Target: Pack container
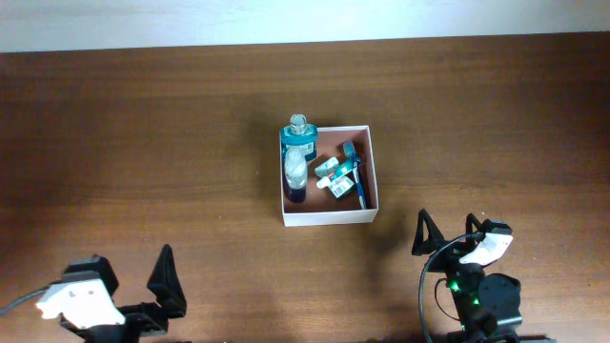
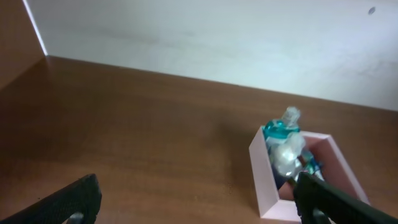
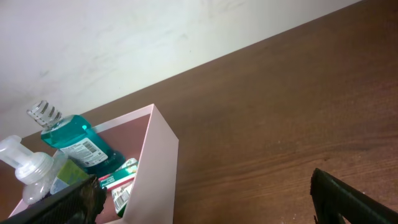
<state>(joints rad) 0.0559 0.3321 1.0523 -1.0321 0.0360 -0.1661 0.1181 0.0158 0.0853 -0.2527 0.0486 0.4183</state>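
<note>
Overhead view of a brown wooden table (image 1: 143,124) with a square, shallow container (image 1: 329,218) near its middle, white walls and a reddish-brown floor.

The container is already filled. A teal bottle (image 1: 301,137) sits in the far left corner, and its clear cap pokes past the rim. A clear pump bottle (image 1: 296,174) lies beside it along the left wall. The long items are likely kept to one side so that the right half is free for small things. There, a few green-and-white tubes (image 1: 330,169) and a thin blue stick (image 1: 361,189), perhaps a toothbrush, lie packed close together.

Both arms are at the near edge of the table, well apart from the container, one on each side. The left gripper (image 2: 196,199) has its fingers spread wide and holds nothing. The right gripper (image 3: 205,190) is likewise spread and empty. I see nothing lying outside the container, so the packing looks finished and the right arm seems parked out of the way, while the left is still moving.

In the right wrist view, the teal bottle carries a white label with a barcode. The tubes also carry print. None of the writing is large or sharp enough to read, and no brand can be made out.
</note>
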